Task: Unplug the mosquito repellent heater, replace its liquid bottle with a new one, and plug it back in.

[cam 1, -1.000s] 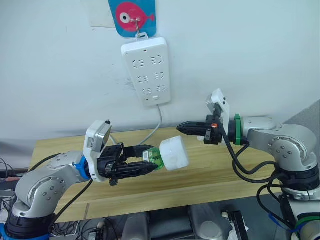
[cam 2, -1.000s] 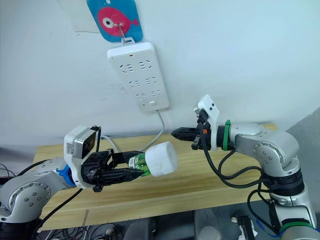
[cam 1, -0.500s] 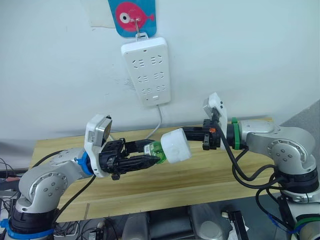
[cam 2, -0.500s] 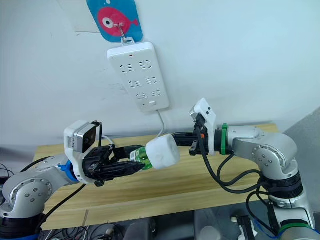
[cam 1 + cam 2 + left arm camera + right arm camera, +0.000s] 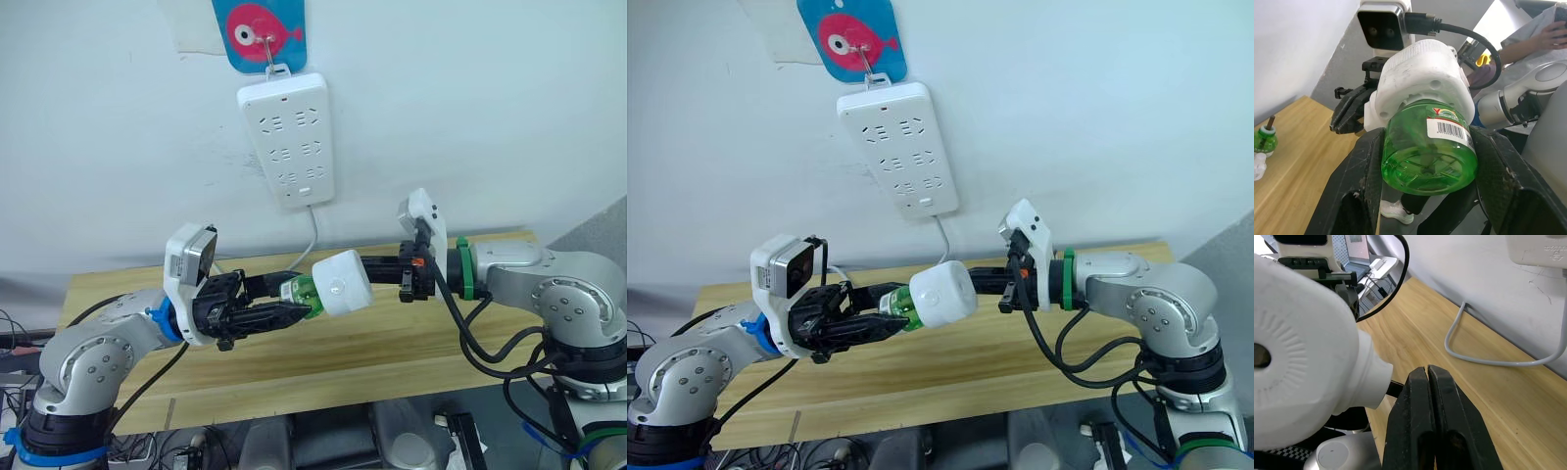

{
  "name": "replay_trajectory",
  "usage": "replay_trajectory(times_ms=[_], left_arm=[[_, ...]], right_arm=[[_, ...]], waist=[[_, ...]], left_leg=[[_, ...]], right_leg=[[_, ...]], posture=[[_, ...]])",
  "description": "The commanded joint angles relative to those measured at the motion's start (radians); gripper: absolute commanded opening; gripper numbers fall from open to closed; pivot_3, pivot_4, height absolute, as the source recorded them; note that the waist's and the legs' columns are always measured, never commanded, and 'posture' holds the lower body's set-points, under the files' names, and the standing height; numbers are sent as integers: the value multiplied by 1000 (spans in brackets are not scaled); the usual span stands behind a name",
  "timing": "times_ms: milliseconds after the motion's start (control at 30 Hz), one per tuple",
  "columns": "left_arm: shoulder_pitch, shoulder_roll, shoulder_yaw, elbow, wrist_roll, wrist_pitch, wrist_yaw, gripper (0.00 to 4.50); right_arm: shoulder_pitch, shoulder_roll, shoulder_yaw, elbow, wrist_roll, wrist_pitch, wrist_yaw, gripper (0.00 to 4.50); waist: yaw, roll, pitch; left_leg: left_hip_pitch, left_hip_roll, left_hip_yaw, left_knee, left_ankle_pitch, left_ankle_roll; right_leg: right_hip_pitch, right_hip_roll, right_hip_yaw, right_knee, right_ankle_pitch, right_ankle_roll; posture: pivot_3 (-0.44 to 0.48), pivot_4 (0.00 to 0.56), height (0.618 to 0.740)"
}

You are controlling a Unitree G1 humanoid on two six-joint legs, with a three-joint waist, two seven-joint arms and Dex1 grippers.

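- While your left claw pinches the green liquid bottle, the mosquito repellent heater sits on it, above the table.
- Your right claw, fingers pressed together, is close to the heater at 3 o'clock.

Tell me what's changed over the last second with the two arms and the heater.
The right gripper has moved in toward the robot's left, from a short way off to right beside the mosquito repellent heater; its fingers are shut and grip nothing. The left gripper still clamps the green bottle screwed into the heater, held slightly higher. The power strip and table are unchanged.
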Motion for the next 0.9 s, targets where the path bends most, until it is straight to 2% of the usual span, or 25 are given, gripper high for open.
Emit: replay_trajectory(times_ms=[33,600,700,900], left_arm=[[-3,-4,2,7,36,-30,0,2276],[-11,-24,-18,53,120,-83,-27,2276],[-13,-25,-16,53,114,-75,-28,2276],[-12,-4,6,39,21,5,-20,2276]], right_arm=[[-4,-11,-33,-65,62,3,8,67],[-8,-65,-80,-94,165,42,-33,67],[-8,-72,-81,-94,175,42,-38,67],[-11,-77,-75,-41,125,8,-43,67]], waist=[[0,0,0],[0,0,1],[0,0,1],[0,0,1]], left_leg=[[0,0,0,0,0,0],[0,0,0,-1,0,0],[0,0,0,-1,0,0],[0,0,0,-1,0,0]], right_leg=[[0,0,0,0,0,0],[0,0,0,-1,0,0],[0,0,0,-1,0,0],[0,0,0,-1,0,0]], posture=[[-244,301,740],[-258,308,740],[-258,306,740],[-257,305,740]])
